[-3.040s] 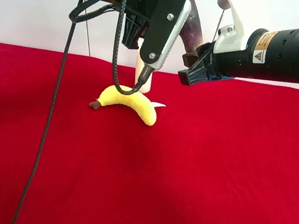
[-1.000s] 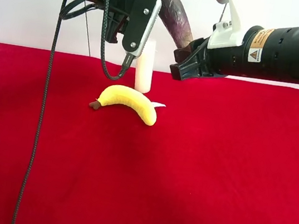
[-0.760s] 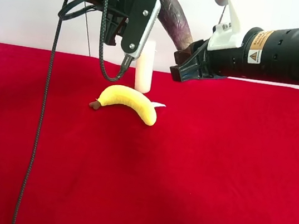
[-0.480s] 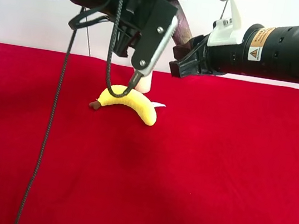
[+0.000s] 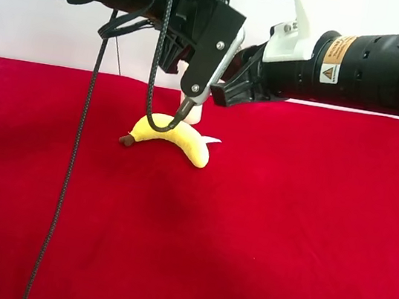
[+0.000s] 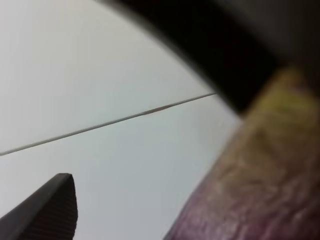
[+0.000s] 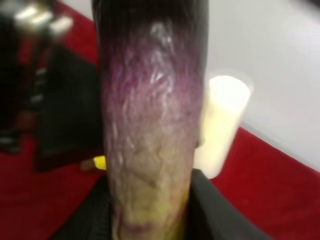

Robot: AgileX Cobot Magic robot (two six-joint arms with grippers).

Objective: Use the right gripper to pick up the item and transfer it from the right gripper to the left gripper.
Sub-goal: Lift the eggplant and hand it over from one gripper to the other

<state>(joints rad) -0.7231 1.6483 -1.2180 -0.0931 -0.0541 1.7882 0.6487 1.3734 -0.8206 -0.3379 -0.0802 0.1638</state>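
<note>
A red cloth (image 5: 285, 230) covers the whole worktop, flat and lightly creased, and a plain white wall (image 5: 45, 29) closes the room behind it. Toward 10 o'clock from the cloth's middle lies a yellow plush banana (image 5: 175, 135), its brown stem end at 9 o'clock. At the banana's 12 o'clock a white candle (image 7: 222, 125) stands upright, mostly hidden in the high view. Above them the two arms meet, one from 9 o'clock and one from 3 o'clock. The right gripper (image 5: 230, 79) has its fingers (image 7: 210, 215) closed on the pale end of the eggplant toy (image 7: 150, 125), which is held in the air above the cloth. The left gripper (image 5: 216, 50) is right beside it, its fingers parted. Its one visible ribbed finger (image 6: 45, 212) stands clear of the toy, with wall showing between them. A black braided cable (image 5: 68, 175) hangs from that arm down to the cloth.
</note>
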